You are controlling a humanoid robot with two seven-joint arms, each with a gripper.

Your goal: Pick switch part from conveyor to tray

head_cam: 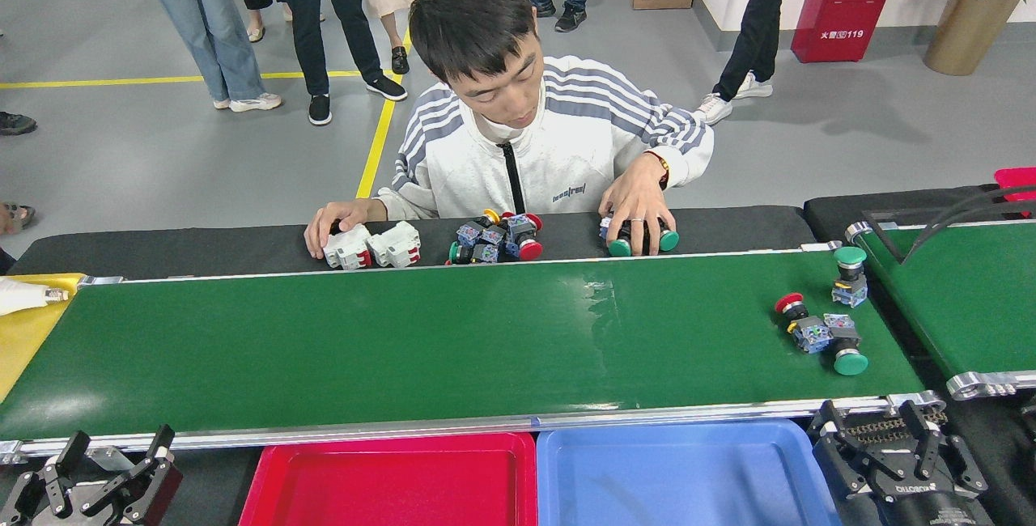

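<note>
Three round-capped switch parts (821, 324) sit on the glossy conveyor (421, 340) (both tools (101, 477) (898, 461) spread wide, empty)

Both the left pincer (109, 473) and right pincer (897, 449) are black, multi-linked metal, the right bearing white lettering.

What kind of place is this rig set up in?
Probably a factory-style demo floor. A green conveyor carries push-button switches toward red and blue sorting trays, yellow floor lines mark lanes, and onlookers stand behind the seated person.

Glossy conveyor (405, 348), aluminium side rails (486, 421)
</note>
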